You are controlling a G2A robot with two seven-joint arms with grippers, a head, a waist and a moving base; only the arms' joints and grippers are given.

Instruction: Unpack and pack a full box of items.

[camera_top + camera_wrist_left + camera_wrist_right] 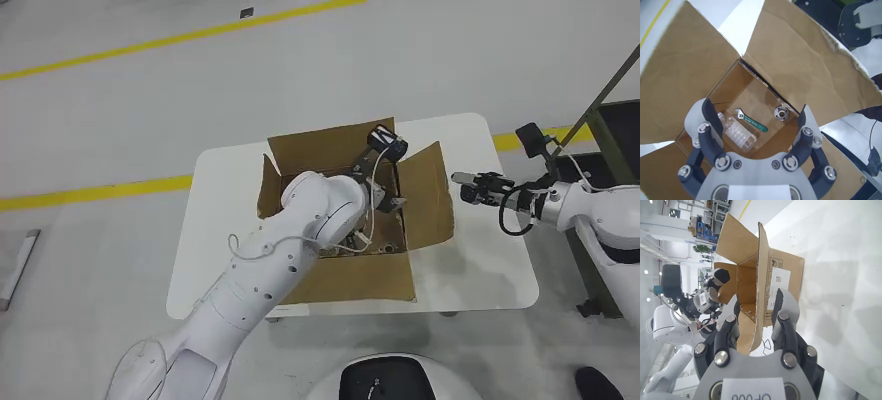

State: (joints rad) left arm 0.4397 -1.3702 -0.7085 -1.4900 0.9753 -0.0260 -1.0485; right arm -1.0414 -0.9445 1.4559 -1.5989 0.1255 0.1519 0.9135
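Found the cardboard box (340, 285) open in the middle of the white table (480, 280), all four flaps spread outward, the far flap reaching toward the far edge. Saw the left gripper (755, 106) over the box opening, pointed down into it, fingers spread wide and holding nothing. Made out three things on the box floor below it: a clear plastic bottle (738, 132) lying on its side, a green-handled adjustable wrench (753, 123) just beside the bottle, and a round metal flange (781, 113) apart from both, close against a wall. Placed the right gripper (757, 296) near the table's right edge, level with the box's right flap (425, 195), fingers parted and gripping nothing. Saw that flap's torn edge running between the two fingers in the right wrist view; could not tell whether either finger touched it. Noted a white label (779, 289) on the box's outer wall on that side.
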